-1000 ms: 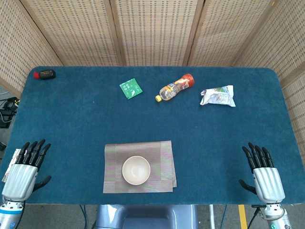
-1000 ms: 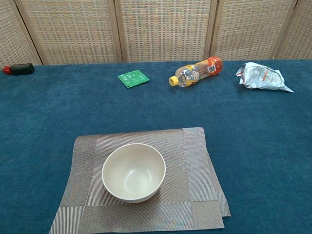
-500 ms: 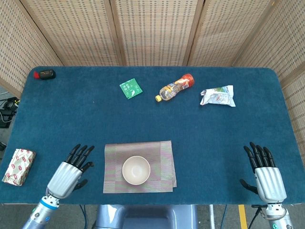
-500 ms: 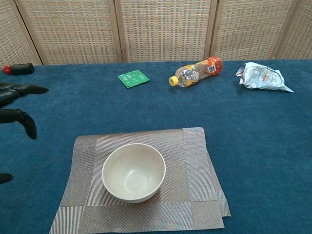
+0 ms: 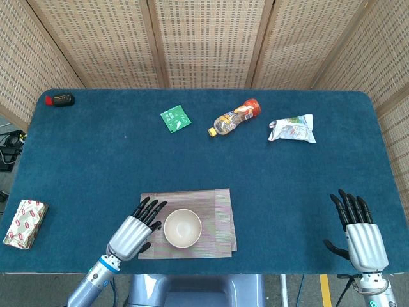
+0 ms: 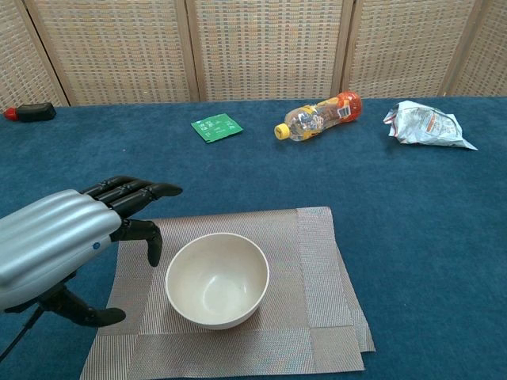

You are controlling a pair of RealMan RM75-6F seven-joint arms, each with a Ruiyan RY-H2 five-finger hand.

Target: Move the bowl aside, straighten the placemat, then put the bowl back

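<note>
blue table holds one bowl, one placemat, one bottle.

A staged test room: a blue-felt counter fenced by woven folding screens, with cables on the floor.

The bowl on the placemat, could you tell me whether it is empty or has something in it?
Empty. The bowl stands upright on the placemat, and its pale inside shows bare in both views.
</note>
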